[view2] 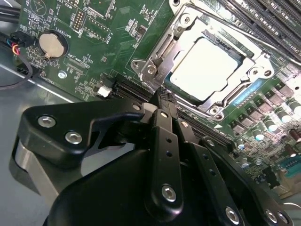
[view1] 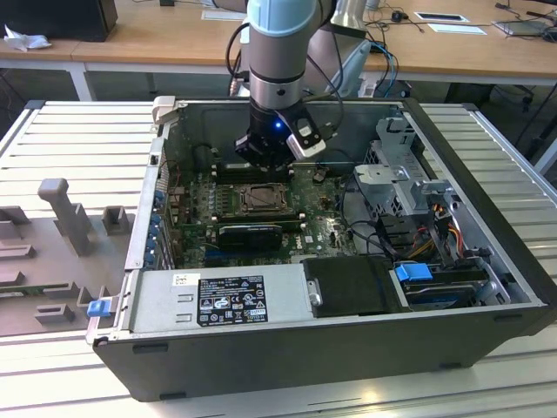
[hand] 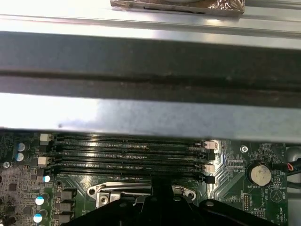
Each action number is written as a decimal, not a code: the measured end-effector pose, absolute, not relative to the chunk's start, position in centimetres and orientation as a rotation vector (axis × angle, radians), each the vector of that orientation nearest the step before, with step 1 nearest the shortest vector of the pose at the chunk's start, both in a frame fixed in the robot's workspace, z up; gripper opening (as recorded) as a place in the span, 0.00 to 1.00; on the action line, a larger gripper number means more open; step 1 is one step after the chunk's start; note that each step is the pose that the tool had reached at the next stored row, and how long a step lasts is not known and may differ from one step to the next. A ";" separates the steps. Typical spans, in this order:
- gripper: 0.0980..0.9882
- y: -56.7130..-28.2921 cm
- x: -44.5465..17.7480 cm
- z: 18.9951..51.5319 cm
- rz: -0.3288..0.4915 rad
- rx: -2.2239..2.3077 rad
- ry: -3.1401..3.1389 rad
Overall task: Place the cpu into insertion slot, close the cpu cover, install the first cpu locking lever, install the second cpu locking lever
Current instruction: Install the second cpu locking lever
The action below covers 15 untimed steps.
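Note:
The pale silver cpu (view2: 204, 66) lies flat in the insertion slot (view1: 260, 199) on the green board. The silver cpu cover (view2: 159, 52) lies down around it as a frame. A thin metal lever rod (view2: 263, 44) runs along one side of the socket. My black gripper (view2: 162, 96) is shut with nothing between its fingers, and its tip is at a corner of the socket frame. In the exterior view the gripper (view1: 265, 161) hangs just over the far edge of the socket. In the first wrist view the gripper (hand: 160, 193) is low over the socket's rim (hand: 101, 192).
Long black memory slots (hand: 127, 150) lie between the socket and the grey case wall (hand: 150, 61). A coin battery (view2: 49, 43) sits on the board. A black card (view1: 251, 233), the power supply (view1: 218, 300) and the drive cage (view1: 400, 174) crowd the case.

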<state>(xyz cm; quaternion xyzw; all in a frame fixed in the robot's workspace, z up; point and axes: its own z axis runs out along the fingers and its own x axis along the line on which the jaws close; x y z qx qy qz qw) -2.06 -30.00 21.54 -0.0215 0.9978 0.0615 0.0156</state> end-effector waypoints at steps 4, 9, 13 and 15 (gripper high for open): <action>0.01 -30.2 -2.1 21.6 0.191 -0.067 3.104; 0.01 -30.3 -2.1 21.7 0.192 -0.067 3.104; 0.01 -30.5 -2.1 21.7 0.191 -0.066 3.104; 0.01 -30.8 -2.1 21.7 0.191 -0.065 3.104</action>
